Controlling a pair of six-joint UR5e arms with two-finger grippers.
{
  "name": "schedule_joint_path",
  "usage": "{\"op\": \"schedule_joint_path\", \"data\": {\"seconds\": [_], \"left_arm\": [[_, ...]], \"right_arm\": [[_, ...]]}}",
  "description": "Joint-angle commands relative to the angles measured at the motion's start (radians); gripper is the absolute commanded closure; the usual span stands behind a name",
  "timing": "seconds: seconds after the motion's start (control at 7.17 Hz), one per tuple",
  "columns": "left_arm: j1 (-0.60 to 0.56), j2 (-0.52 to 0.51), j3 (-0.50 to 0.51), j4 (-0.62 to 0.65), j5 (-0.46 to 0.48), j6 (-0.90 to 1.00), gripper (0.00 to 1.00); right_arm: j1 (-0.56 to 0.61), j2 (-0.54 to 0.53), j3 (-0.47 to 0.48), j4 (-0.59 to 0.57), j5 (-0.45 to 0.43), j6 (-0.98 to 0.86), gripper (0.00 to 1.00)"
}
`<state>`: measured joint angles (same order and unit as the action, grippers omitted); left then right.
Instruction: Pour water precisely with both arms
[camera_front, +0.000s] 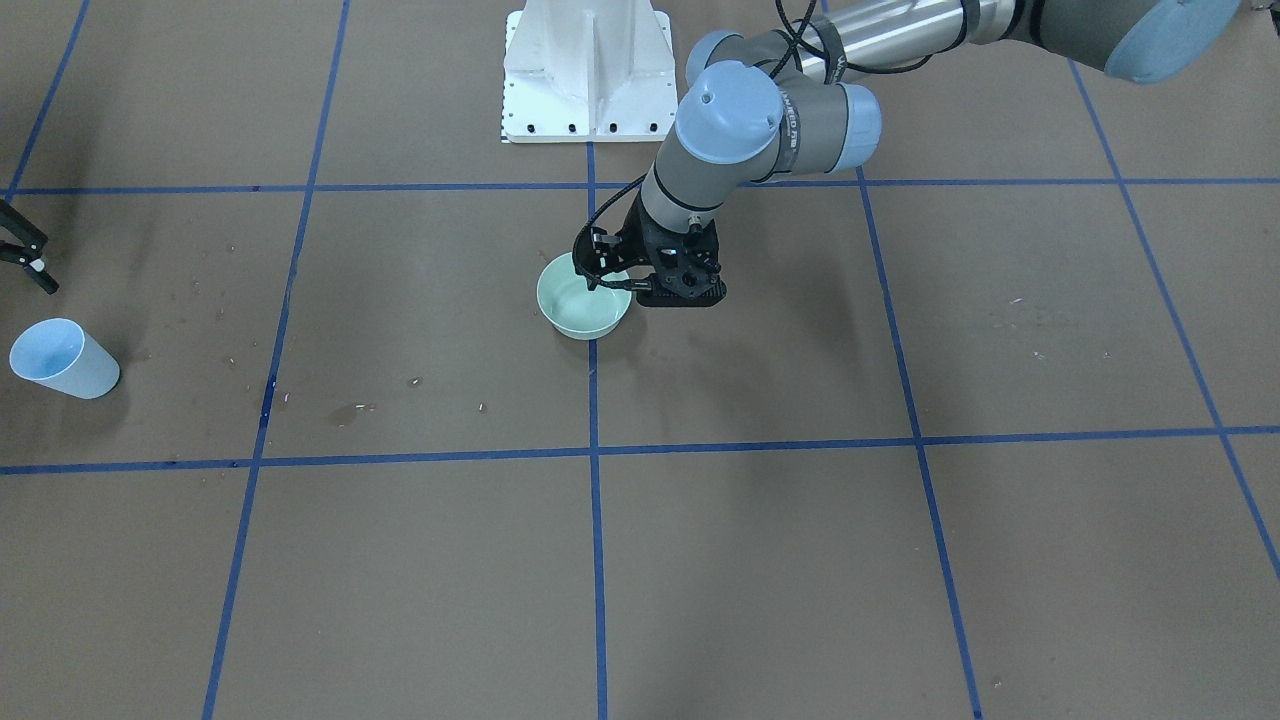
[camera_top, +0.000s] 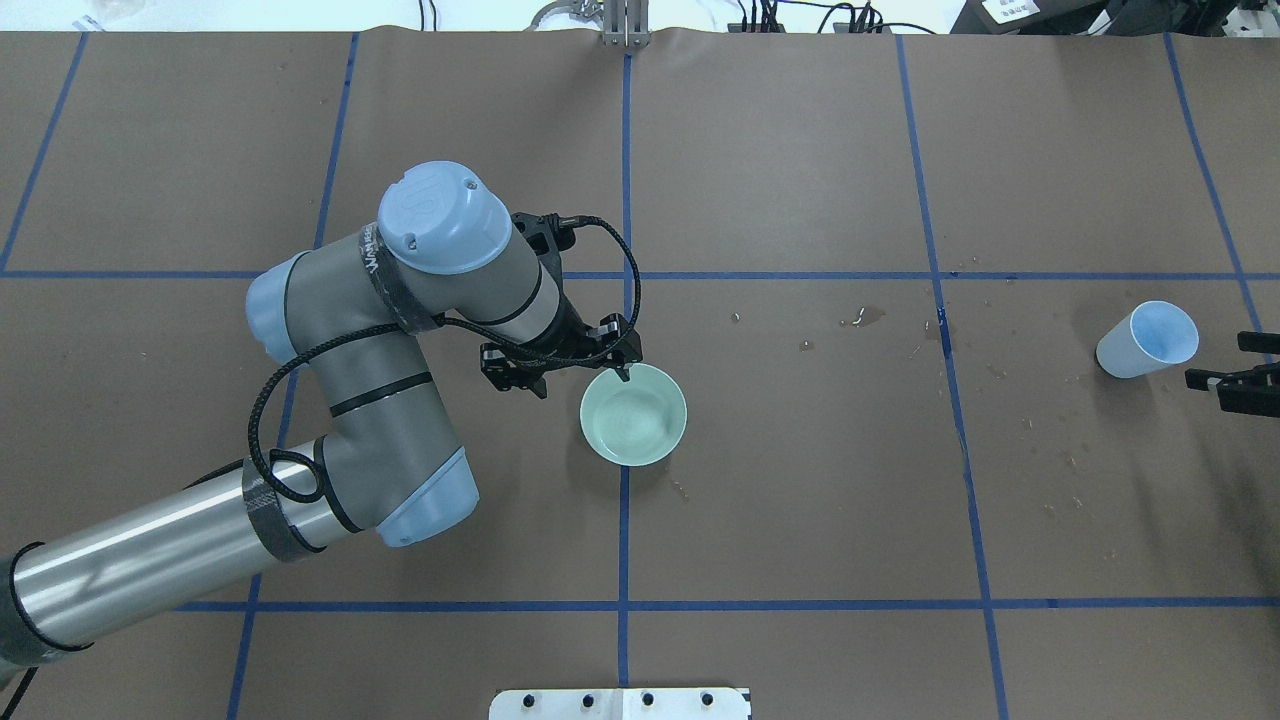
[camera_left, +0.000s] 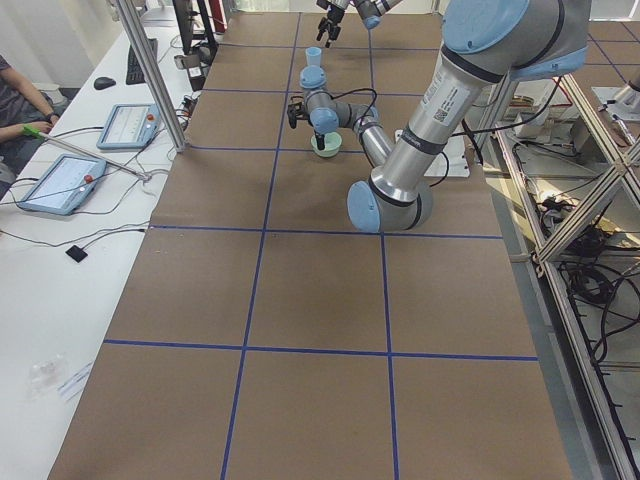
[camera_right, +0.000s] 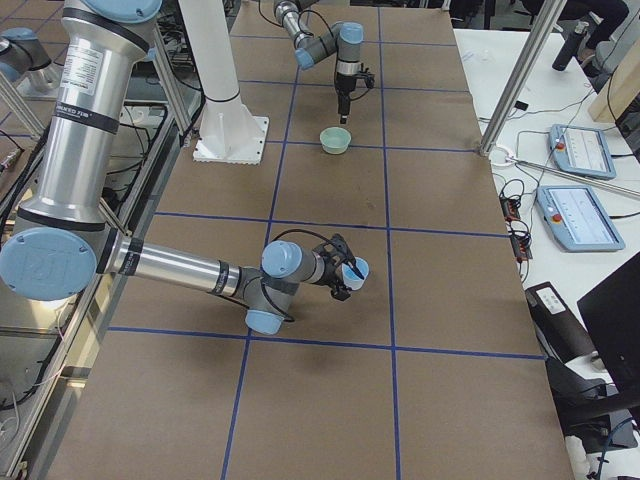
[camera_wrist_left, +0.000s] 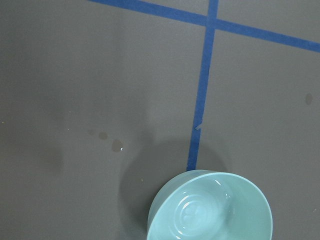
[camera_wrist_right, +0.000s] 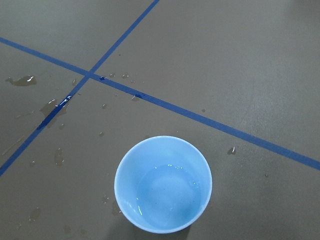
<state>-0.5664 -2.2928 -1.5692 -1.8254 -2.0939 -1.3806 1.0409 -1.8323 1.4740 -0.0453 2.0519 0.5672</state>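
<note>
Spread wide and holding nothing at the right gripper (camera_top: 1215, 360), just beside the pale blue tapered plastic-looking cup (camera_top: 1125, 358) without touching it. At the left gripper (camera_top: 622, 368), lowered to the rim of the mint-green round bowl (camera_top: 650, 440); parted, not nipping that rim. Looks like the approach stage, with no pouring yet. Next calls for closing squarely on the cup's wall, lifting it level, then carrying it well across the brown paper-covered table (camera_top: 800, 500) to the bowl. As for the water (camera_wrist_right: 167, 197), sitting low in the cup as a shallow clear pool with whitish glints at its edge. Also scattered as spilled drops (camera_top: 868, 318) on the paper between the two vessels
</note>
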Motion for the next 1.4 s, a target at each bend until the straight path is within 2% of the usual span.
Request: {"op": "schedule_joint_path", "data": {"seconds": [0.0, 0.28, 0.56, 1.26], "left_arm": [[-0.001, 0.001, 0.0, 0.0, 0.0, 0.0, 0.01], [-0.003, 0.001, 0.0, 0.0, 0.0, 0.0, 0.01], [-0.003, 0.001, -0.002, 0.0, 0.0, 0.0, 0.01], [-0.006, 0.004, -0.002, 0.0, 0.002, 0.0, 0.01]], "right_arm": [[-0.042, 0.001, -0.006, 0.018, -0.05, -0.053, 0.02], [-0.085, 0.005, -0.09, 0.138, -0.131, -0.052, 0.05], [-0.113, 0.021, -0.109, 0.146, -0.16, -0.046, 0.05], [-0.131, 0.067, -0.138, 0.146, -0.171, -0.035, 0.05]]}}
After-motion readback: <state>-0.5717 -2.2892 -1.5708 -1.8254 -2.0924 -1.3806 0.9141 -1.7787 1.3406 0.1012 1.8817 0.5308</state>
